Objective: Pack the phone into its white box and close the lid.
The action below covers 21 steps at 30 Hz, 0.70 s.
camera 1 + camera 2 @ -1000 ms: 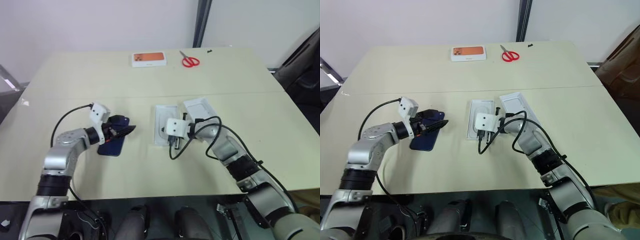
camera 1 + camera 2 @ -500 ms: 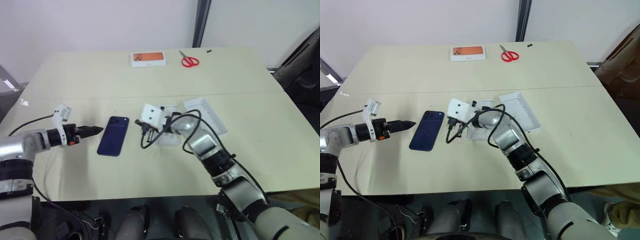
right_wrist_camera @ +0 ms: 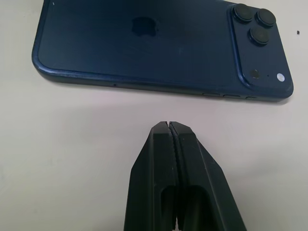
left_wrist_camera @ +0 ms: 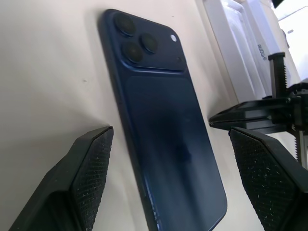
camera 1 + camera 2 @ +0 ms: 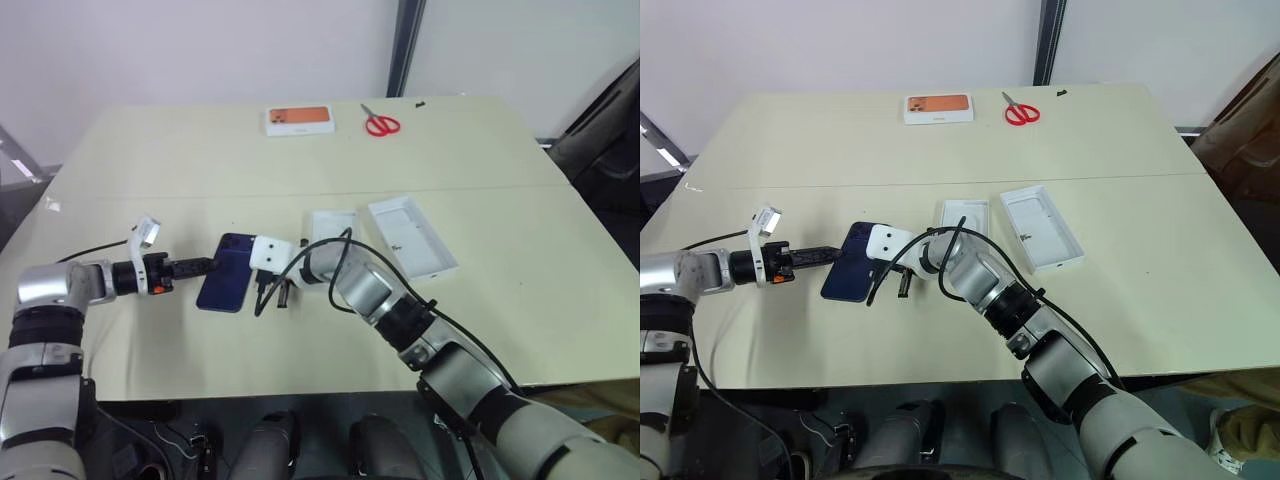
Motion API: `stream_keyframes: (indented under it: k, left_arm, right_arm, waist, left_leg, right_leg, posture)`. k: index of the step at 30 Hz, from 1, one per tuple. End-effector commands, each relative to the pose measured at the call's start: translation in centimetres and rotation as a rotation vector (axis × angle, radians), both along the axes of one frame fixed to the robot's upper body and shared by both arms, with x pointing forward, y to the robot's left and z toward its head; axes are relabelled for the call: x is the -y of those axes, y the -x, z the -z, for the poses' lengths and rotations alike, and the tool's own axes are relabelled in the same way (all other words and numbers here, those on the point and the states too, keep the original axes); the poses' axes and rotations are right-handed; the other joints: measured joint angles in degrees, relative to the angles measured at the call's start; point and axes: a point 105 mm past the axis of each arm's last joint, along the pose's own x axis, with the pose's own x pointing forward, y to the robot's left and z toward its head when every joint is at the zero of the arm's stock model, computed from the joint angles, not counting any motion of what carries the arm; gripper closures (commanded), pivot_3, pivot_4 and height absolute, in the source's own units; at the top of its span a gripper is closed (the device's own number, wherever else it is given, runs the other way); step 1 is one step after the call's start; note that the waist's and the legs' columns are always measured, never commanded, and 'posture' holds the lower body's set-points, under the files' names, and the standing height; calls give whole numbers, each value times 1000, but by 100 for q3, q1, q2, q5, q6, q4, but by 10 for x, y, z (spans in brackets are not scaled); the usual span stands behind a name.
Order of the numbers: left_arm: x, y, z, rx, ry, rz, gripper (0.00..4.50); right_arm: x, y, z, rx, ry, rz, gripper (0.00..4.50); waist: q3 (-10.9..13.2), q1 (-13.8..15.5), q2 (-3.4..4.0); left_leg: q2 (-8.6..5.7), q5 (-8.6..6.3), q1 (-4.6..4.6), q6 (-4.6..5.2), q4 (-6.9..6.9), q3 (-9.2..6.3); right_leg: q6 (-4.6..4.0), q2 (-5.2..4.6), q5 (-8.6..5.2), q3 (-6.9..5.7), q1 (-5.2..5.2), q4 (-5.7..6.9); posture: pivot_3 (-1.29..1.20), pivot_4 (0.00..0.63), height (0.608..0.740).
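Your phone (image 5: 228, 272) lies flat on the desk (image 5: 300, 170), back side up, camera cluster at the far end, and nothing grips it. Your left hand (image 4: 166, 187) sits low at the phone's left edge, fingers (image 4: 89, 168) spread wide apart, one on each side of the phone in the left wrist view, neither clearly touching it. Your right hand (image 3: 171, 126) is on the other side, fingers pressed together and empty, the tip on the desk's surface or just above it, just beside the phone's long right edge with a strip of bare desk between. To the right of the phone you have a white box base with a rounded recess, and beside that, further right, a shallow white tray (image 5: 412, 236) lying open side up. At the far edge of the desk sit a white box with an orange top (image 5: 297, 119) and red scissors (image 5: 379, 122), well apart from the action.
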Motion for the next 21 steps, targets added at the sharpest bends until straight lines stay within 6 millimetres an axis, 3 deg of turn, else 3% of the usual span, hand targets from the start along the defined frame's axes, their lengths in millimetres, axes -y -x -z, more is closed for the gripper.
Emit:
stream_keyframes:
  k: [1, 4, 13, 21]
  left_arm:
    - [18, 17, 43, -182, -6, 60, 425]
    - [24, 23, 53, -199, -31, 100, 425]
    - [51, 13, 41, -172, 21, 149, 425]
    - [66, 18, 47, -200, 11, 177, 425]
  right_arm:
    - [-6, 1, -4, 27, 0, -15, 4452]
    - [-5, -1, -5, 18, -4, -5, 4452]
    - [1, -5, -4, 35, 6, 6, 4452]
    - [6, -8, -2, 41, 19, 16, 4452]
  waist:
    - [-11, 8, 9]
    - [-25, 14, 23]
    - [-32, 59, 32]
    - [-33, 54, 33]
  left_leg:
    - [-1, 0, 2, 1, 0, 0]
    - [-2, -2, 9, 3, -1, 0]
    - [-15, -18, 26, 30, 0, -11]
    - [-16, -17, 28, 28, -1, -14]
  right_leg:
    - [0, -1, 0, 0, 2, 0]
    - [0, -3, 0, 0, 10, 0]
    - [0, -9, 0, 0, 34, 0]
    - [1, -10, 0, -1, 36, -1]
  posture:
    - [0, 150, 734]
    - [0, 150, 734]
    - [0, 150, 734]
    - [0, 150, 734]
